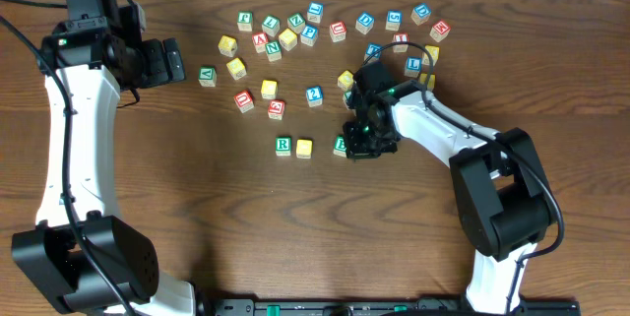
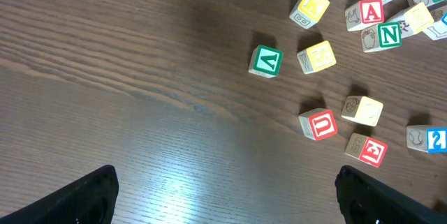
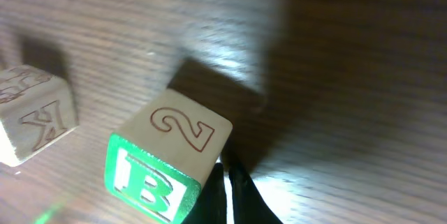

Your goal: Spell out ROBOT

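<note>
**Wooden letter cubes on a grained brown table (image 1: pixel 197 188)**

At far left my left gripper (image 1: pixel 175 61) hangs spread wide, holding nothing. Mid-table I see a row of square-edged cubes: green-bordered R (image 1: pixel 283 145), yellow-faced cube (image 1: pixel 304 147), a gap, then green-bordered B (image 3: pixel 150 182). My right gripper (image 3: pixel 225 189), fingers pressed together, touches the green-bordered B's right side.

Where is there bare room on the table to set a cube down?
Bare wood lies between the R cube, the yellow cube and the near edge, and left of them up to the left arm. The scattered cubes at the far side are crowded.
</note>
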Motion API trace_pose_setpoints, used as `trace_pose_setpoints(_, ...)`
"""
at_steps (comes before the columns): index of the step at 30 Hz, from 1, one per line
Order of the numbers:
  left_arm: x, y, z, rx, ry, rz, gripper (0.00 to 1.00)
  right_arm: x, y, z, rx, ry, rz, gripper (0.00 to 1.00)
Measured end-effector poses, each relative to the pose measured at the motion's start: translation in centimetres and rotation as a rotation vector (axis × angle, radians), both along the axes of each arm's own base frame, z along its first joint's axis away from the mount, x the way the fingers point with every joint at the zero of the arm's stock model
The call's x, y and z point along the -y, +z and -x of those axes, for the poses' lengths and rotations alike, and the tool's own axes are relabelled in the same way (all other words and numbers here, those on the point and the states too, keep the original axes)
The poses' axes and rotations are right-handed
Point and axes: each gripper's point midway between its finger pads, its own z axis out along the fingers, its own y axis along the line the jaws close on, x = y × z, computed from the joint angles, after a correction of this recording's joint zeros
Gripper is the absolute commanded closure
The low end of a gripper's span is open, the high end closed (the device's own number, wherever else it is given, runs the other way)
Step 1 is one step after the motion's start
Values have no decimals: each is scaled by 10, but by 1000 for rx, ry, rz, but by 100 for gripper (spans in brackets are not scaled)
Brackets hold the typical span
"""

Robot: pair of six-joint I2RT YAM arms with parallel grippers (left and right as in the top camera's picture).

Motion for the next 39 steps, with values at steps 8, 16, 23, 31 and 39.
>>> trace_pose_setpoints(8, 0, 0, 0, 0, 0, 0, 2, -13, 3, 14, -36, 23, -2, 98)
trace_pose_setpoints(16, 0, 0, 0, 0, 0, 0, 2, 13, 12, -25, 25, -78, 41, 94)
trace_pose_setpoints(23, 0, 0, 0, 0, 0, 0, 2, -2, 16, -41, 109, -58, 0, 93)
trace_pose_setpoints(31, 0, 0, 0, 0, 0, 0, 2, -19, 20, -46, 180, 39, -35, 95)
trace_pose_setpoints(39, 0, 0, 0, 0, 0, 0, 2, -37, 21, -33, 190, 144, -58, 97)
